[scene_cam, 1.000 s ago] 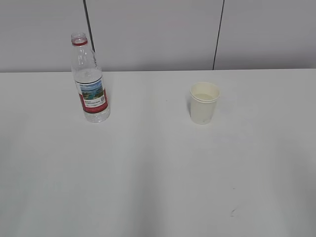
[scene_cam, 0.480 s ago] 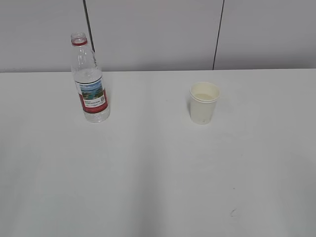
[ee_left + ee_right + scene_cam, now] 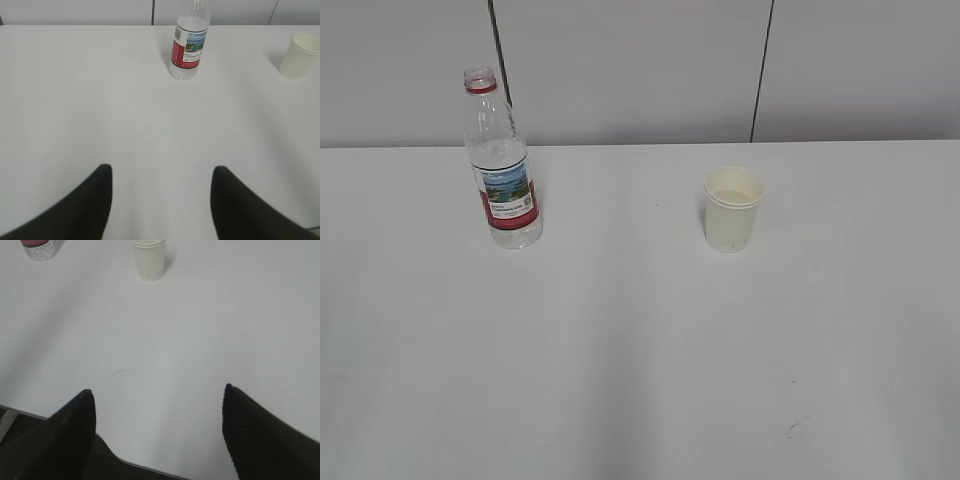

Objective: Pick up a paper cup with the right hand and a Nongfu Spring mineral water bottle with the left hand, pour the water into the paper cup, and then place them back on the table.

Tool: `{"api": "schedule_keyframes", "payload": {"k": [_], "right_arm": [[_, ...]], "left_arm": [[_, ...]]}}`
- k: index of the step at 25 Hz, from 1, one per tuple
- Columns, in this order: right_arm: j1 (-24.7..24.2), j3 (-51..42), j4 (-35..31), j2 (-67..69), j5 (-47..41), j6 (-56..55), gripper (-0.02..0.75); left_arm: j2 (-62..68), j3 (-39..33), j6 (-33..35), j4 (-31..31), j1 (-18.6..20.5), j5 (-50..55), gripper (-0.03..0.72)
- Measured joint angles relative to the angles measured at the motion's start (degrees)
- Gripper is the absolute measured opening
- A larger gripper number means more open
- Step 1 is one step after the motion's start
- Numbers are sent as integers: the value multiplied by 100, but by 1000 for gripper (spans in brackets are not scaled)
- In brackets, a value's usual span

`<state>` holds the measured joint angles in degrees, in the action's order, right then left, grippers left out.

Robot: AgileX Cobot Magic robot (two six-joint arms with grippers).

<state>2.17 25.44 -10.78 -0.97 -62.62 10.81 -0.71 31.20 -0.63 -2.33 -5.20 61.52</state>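
Observation:
The Nongfu Spring mineral water bottle (image 3: 501, 165) stands upright, uncapped, at the back left of the white table (image 3: 620, 350); it also shows in the left wrist view (image 3: 189, 45) and its base in the right wrist view (image 3: 38, 249). The paper cup (image 3: 732, 209) stands upright to its right, with liquid inside; it also shows in the left wrist view (image 3: 299, 55) and the right wrist view (image 3: 148, 259). My left gripper (image 3: 161, 172) is open and empty, well short of the bottle. My right gripper (image 3: 157, 392) is open and empty near the table's front edge. Neither arm shows in the exterior view.
A grey panelled wall (image 3: 640, 70) runs behind the table. A small dark scuff (image 3: 790, 430) marks the front right of the tabletop; it also shows in the right wrist view (image 3: 119, 372). The table's front edge (image 3: 150, 470) lies under my right gripper.

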Motion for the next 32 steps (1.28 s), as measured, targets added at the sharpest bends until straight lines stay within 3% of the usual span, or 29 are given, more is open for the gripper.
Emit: {"api": "schedule_keyframes", "payload": {"k": [32], "right_arm": [[0, -100, 374, 0, 132, 230, 582]], "left_arm": [[-6, 0, 12, 70, 0, 2, 385]]}}
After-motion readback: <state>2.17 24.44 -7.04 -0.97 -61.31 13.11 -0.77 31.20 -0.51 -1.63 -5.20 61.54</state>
